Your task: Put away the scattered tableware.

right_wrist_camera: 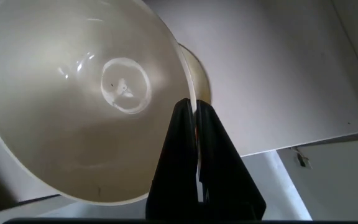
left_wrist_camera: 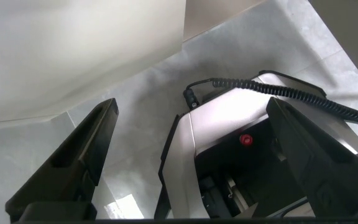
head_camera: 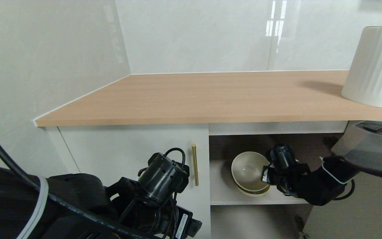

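Left hand (left_wrist_camera: 191, 109) hanging open; right hand (right_wrist_camera: 194, 106) pinching rim of tilted bowl (head_camera: 248, 170) over shelf (head_camera: 224, 196), which is looking stiff, glossy, probably slippery, breakable.

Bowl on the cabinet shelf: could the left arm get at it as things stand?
Probably not. The left gripper hangs open, low before the closed door, and the right gripper, shut on the rim of the bowl, occupies the open compartment beside it.

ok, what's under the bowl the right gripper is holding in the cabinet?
A second pale dish on the cabinet shelf; just its rim shows below the tilted bowl in the right gripper. The rest is covered, so whether they touch is unclear.
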Robot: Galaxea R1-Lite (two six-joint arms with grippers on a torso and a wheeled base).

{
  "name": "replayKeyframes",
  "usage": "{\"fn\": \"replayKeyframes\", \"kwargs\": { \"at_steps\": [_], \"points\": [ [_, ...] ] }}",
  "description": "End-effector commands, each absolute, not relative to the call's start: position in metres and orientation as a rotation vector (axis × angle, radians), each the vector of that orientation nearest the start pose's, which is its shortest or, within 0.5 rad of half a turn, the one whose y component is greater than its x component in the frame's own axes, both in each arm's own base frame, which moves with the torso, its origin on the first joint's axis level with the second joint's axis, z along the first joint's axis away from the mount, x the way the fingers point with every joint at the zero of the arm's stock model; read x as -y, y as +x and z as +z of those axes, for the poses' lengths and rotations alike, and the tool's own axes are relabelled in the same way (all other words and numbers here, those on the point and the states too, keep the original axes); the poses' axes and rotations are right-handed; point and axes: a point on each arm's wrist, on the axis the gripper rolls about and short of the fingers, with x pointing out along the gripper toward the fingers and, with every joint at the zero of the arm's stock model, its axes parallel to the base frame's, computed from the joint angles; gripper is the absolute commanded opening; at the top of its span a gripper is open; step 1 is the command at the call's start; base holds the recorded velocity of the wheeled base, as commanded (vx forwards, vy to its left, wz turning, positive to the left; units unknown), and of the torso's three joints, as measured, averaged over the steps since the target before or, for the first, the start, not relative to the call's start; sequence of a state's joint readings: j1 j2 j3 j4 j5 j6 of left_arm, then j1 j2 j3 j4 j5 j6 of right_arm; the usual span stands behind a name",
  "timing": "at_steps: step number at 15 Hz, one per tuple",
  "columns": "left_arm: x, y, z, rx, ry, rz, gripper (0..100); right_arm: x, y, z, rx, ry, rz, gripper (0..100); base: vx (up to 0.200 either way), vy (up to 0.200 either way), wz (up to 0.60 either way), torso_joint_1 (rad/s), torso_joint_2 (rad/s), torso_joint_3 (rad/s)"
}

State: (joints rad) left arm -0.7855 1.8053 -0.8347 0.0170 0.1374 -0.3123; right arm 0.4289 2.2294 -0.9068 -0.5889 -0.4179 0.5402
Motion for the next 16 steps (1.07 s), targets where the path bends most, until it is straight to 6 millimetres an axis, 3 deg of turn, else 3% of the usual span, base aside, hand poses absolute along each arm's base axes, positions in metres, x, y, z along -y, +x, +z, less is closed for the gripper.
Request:
{"fn": "replayKeyframes", "kwargs": {
  "at_steps": [1, 16],
  "points": [
    [0.2009, 0.2052, 0.1043, -0.974, 0.166, -0.442, 100, -0.1442, 0.3495, 0.0076, -0.663, 0.211, -0.189, 0, 0.0, 0.0, 0.0, 0.0, 0.0, 0.0],
    [0.2006, 0.205, 0.1052, -0.971, 0.164, -0.443, 100, -0.1437, 0.3531, 0.0038, -0.662, 0.208, -0.201, 0, 0.0, 0.0, 0.0, 0.0, 0.0, 0.0]
  ]
}}
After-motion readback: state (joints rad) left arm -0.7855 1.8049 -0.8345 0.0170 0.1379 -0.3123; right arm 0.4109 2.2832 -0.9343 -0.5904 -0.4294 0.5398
